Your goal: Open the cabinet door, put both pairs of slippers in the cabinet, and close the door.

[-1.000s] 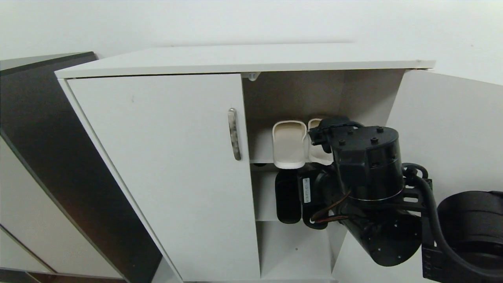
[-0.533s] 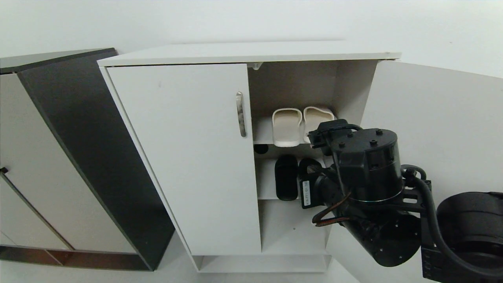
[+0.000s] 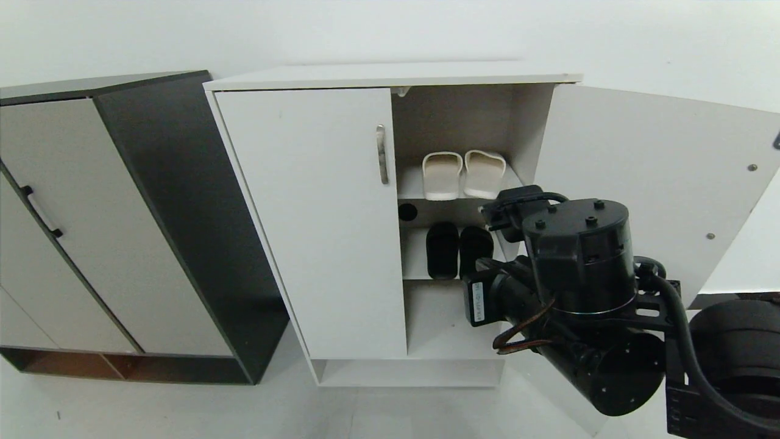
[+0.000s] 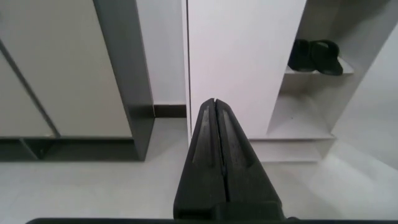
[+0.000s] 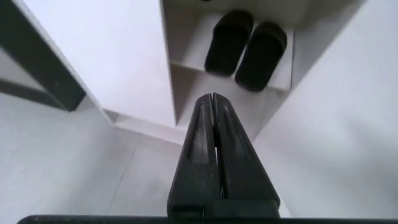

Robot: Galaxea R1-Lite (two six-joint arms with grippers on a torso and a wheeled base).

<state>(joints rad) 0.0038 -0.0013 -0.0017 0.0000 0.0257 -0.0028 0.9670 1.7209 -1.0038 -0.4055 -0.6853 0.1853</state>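
- Sitting side by side on the upper shelf of the white cabinet (image 3: 390, 74), the white slippers (image 3: 463, 174) have the black slippers (image 3: 459, 249) paired on the shelf just below.
- Its right door (image 3: 640, 183) stands swung wide open, while its left door (image 3: 311, 219) is closed, with the handle (image 3: 381, 154) at its inner edge.
- The right gripper (image 5: 214, 98) hangs in front of the open side, fingers pressed together on nothing.
- The left gripper (image 4: 214, 102) faces the closed door, fingers likewise together and empty.
- A dark cabinet (image 3: 183, 213) stands just beside the white one.
- Since a second ago the whole head view has drawn back, so the cabinet's base and the floor now show; both pairs keep their shelves.
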